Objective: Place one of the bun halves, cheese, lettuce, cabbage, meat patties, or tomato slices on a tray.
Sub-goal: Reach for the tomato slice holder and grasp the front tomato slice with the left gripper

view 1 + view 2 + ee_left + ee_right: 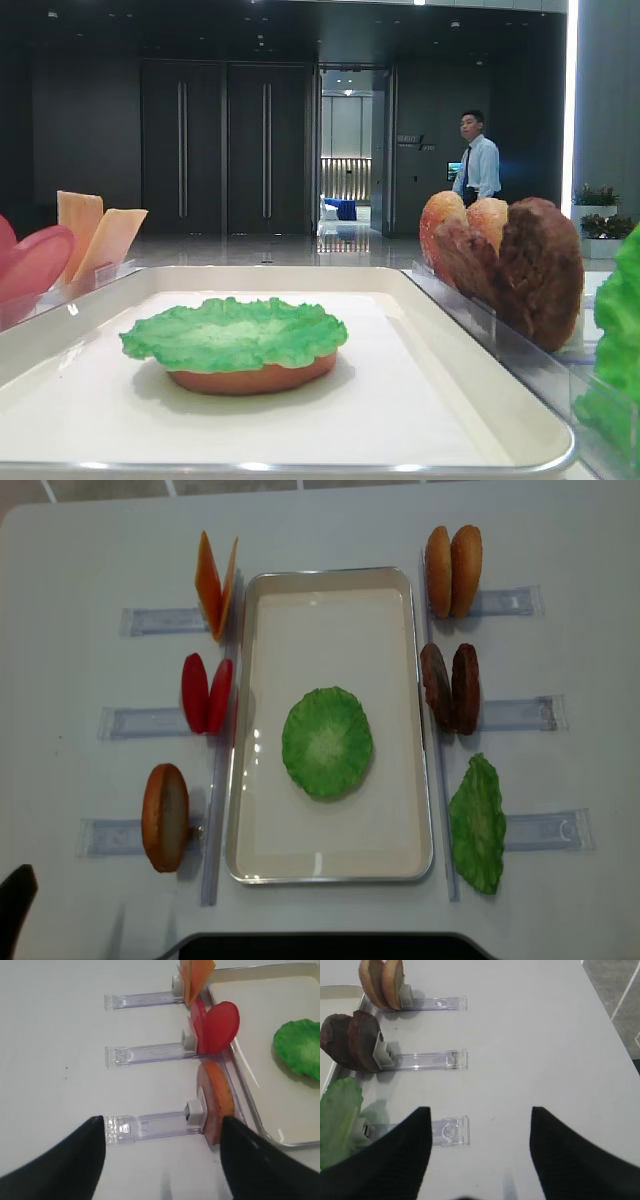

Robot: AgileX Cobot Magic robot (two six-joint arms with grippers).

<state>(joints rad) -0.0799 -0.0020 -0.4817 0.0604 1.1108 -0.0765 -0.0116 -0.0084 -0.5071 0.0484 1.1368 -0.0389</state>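
Left gripper (162, 1160), fingers spread wide and holding nothing, hovers over the table w/ a bun half (216, 1101) standing on edge in its clear holder (150, 1126) just ahead and slightly right. Tomato slices (216, 1026) stand one holder further on, cheese (195, 974) beyond that; all disc faces run along the tray's long side, so a grab likely comes edge-on. Tray (245, 730) centre: lettuce (327, 742) lies flat atop a bun half (250, 378). Patties (450, 687), buns and spare lettuce stand right of the tray, nearer the right gripper (480, 1155), also open and empty. Next layer's pick looks closest for left arm. No brands or readable writing.
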